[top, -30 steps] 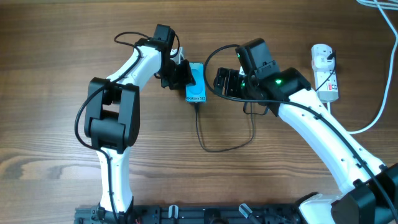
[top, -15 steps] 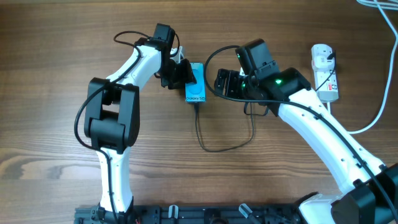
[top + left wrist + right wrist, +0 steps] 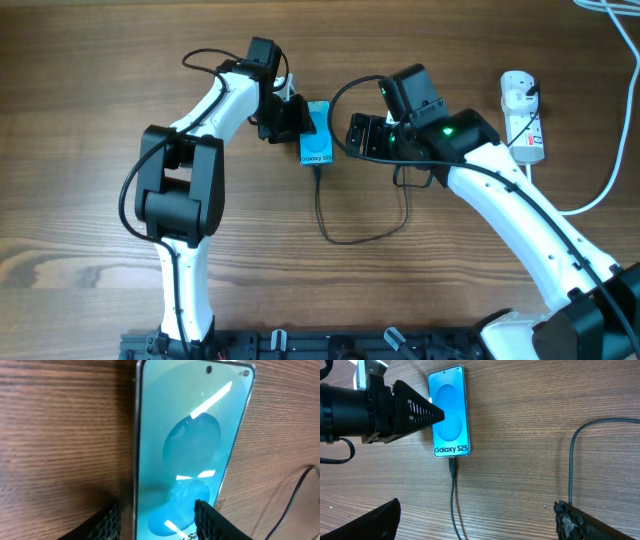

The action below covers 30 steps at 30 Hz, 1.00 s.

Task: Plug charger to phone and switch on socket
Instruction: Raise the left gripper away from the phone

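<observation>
Phone (image 3: 315, 140) flat on table (image 3: 80, 200) at centre, charger (image 3: 318, 200) in its near end (cable trails nearer, looping right); socket (image 3: 522, 117) far right.

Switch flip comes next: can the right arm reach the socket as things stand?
Probably yes. The socket lies on open table beside the right arm, with nothing over it. The right gripper is open and empty, but it points the other way, at the phone, so it would have to turn round.
</observation>
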Available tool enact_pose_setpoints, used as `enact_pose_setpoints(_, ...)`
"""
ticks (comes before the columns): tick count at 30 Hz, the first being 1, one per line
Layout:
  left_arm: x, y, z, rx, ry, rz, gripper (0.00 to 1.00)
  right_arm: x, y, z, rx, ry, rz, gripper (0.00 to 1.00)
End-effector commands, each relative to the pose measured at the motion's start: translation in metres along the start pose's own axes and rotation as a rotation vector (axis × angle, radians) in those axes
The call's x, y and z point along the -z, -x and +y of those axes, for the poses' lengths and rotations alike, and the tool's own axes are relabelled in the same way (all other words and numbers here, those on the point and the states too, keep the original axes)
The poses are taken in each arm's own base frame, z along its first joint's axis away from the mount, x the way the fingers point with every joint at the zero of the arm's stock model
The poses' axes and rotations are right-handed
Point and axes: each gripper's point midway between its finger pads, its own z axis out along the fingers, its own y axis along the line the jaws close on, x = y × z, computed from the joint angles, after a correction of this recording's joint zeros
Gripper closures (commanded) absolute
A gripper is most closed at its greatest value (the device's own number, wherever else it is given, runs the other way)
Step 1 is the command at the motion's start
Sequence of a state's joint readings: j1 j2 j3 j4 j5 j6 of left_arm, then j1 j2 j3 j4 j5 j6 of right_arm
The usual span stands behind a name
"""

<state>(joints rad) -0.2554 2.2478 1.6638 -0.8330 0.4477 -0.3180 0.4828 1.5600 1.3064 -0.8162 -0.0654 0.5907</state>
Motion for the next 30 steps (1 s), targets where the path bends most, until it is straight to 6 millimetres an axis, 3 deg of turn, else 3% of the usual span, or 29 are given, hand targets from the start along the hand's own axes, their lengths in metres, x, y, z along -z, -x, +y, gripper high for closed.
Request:
enact_pose_setpoints(1,0.013,0.003,0.015,0.019,0.072,-0.037,0.47,0.006,0.008,-0.001,-0.014,-0.012,-0.031,0.0)
enact_pose_setpoints(5,0.061,0.012,0.003,0.048,0.038,-0.131,0.46,0.006,0.007,-0.002,-0.014,-0.014,-0.027,0.0)
enact_pose_setpoints(11,0.149,0.016,-0.021,0.021,-0.024,-0.311,0.44,0.006,0.002,-0.005,-0.016,-0.028,-0.006,0.0)
enact_pose_setpoints(15,0.222,0.002,-0.035,-0.003,-0.064,-0.45,0.39,0.006,-0.003,-0.008,-0.015,-0.04,0.012,0.0)
enact_pose_setpoints(19,0.267,-0.017,-0.04,-0.012,-0.083,-0.531,0.39,0.006,-0.004,-0.009,0.011,-0.042,0.015,0.0)
enact_pose_setpoints(20,0.284,-0.025,-0.041,-0.015,-0.089,-0.564,0.37,0.007,-0.003,-0.009,0.013,-0.046,0.013,0.0)
enact_pose_setpoints(21,0.295,-0.031,-0.041,-0.017,-0.093,-0.588,0.2,0.007,-0.003,-0.009,0.013,-0.045,0.012,0.0)
enact_pose_setpoints(22,0.304,-0.034,-0.041,-0.02,-0.093,-0.611,0.0,0.006,-0.002,-0.009,0.009,-0.043,0.01,0.0)
enact_pose_setpoints(25,0.318,-0.039,-0.039,-0.02,-0.076,-0.656,0.0,0.006,0.002,-0.006,0.011,-0.03,-0.009,0.0)
enact_pose_setpoints(30,0.316,-0.038,-0.038,-0.016,-0.07,-0.654,0.0,0.007,0.012,0.001,-0.028,-0.003,-0.048,0.0)
